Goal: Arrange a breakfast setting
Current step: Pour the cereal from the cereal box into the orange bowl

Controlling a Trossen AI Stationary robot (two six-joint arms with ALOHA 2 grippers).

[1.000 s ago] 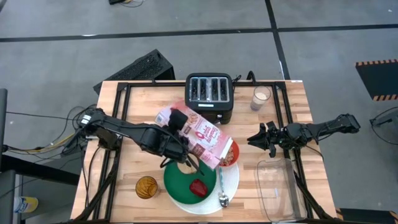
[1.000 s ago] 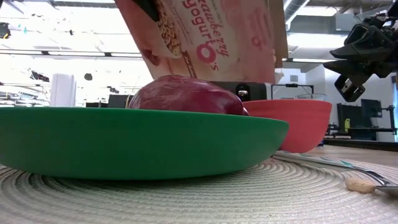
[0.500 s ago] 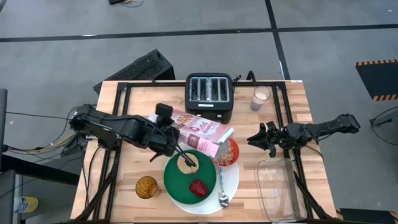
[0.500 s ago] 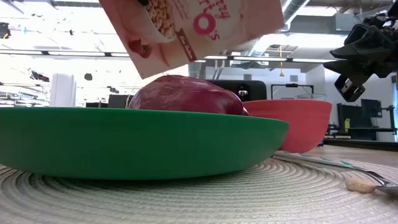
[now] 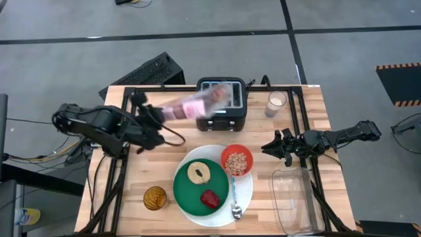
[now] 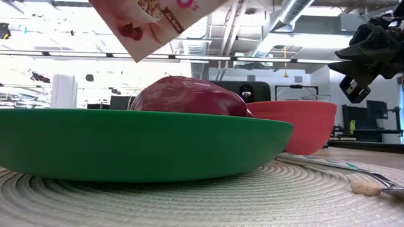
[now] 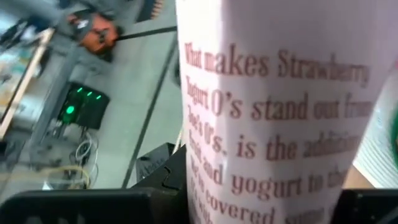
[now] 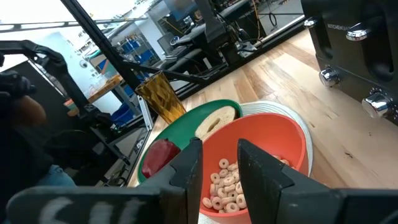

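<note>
Two dark arms were at the table. The left arm reached in from the left edge of the table, and the left gripper (image 5: 158, 117) was clamped on the pinkish cereal box (image 5: 197, 105). The box was up in the air, lying almost flat, with its far end over the black toaster (image 5: 222, 105) at the back of the table. From above the box looked blurry. The low view showed only one corner of it at the top of the picture (image 6: 151, 25), with little cereal rings printed on it. In the left wrist view the box (image 7: 267, 124) filled most of the picture, with red words about strawberry yogurt on its side, so the gripper's fingers were hard to make out there.

The right arm waited over the right side of the table. The right gripper (image 5: 273, 148) hung in the air near the small red-orange bowl (image 5: 236, 160), with its fingers (image 8: 186, 171) a little apart and nothing between them.

The large white plate (image 5: 246, 191) sat near the front of the table. The smaller green plate (image 5: 187, 194) lay on it. The bagel half (image 5: 198, 172) and the small red fruit (image 5: 210, 198) were on the green plate. The bowl sat on the back edge of the white plate, with cereal (image 8: 224, 183) in it. The blue-handled metal spoon (image 5: 235, 201) lay on the white plate, just beside the green one.
</note>
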